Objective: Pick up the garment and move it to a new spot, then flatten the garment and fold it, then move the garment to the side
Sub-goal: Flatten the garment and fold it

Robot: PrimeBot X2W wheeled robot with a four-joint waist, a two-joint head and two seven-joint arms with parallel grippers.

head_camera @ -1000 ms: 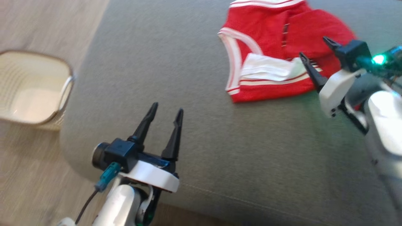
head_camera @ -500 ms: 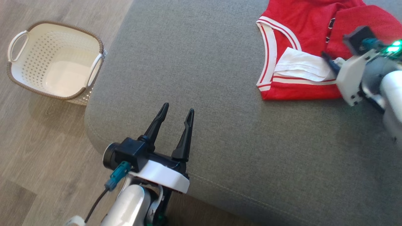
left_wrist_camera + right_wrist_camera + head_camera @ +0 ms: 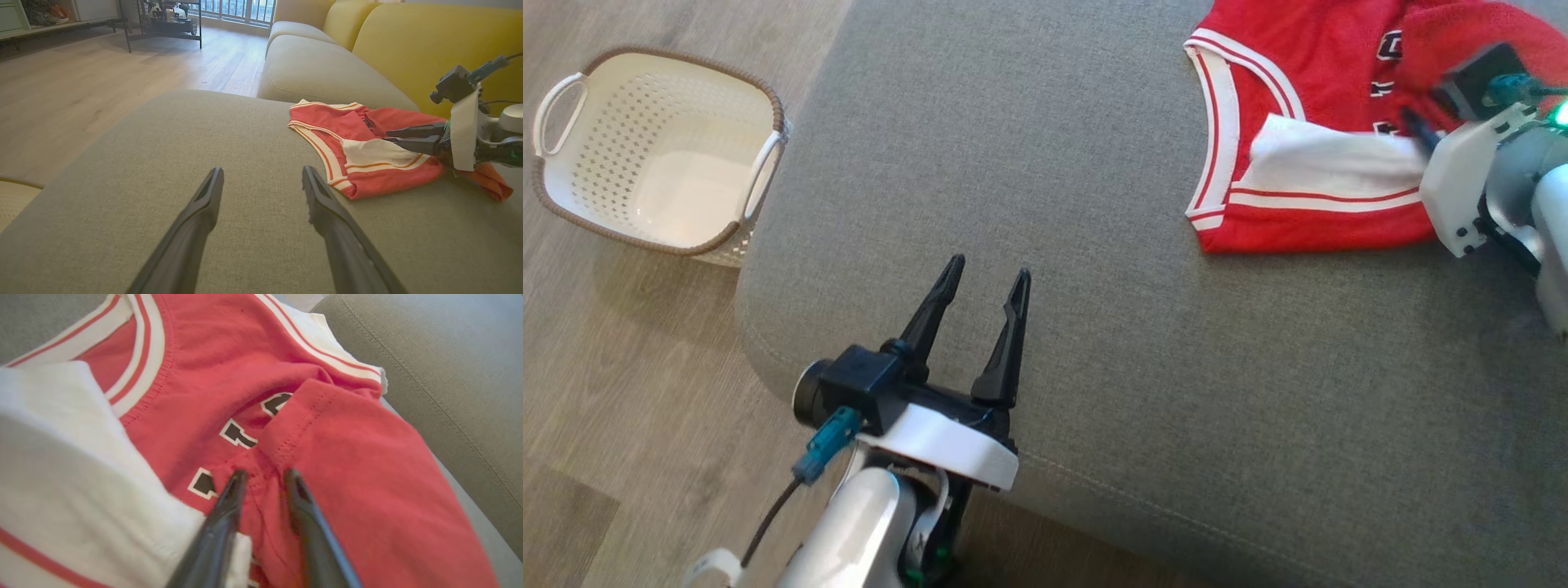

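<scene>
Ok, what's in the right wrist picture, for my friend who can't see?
The right tool presses its two dark fingers into a crumpled red jersey with white trim, a fold of cloth between them. A grey sofa cushion lies behind.

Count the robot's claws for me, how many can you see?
2. The left gripper is open above the near edge of the grey cushion; the right gripper is down on the red garment, fingers either side of a fold.

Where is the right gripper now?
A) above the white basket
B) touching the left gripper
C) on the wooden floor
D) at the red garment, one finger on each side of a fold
D: the right wrist view shows the right gripper with a finger on each side of a raised fold of the red garment.
</scene>
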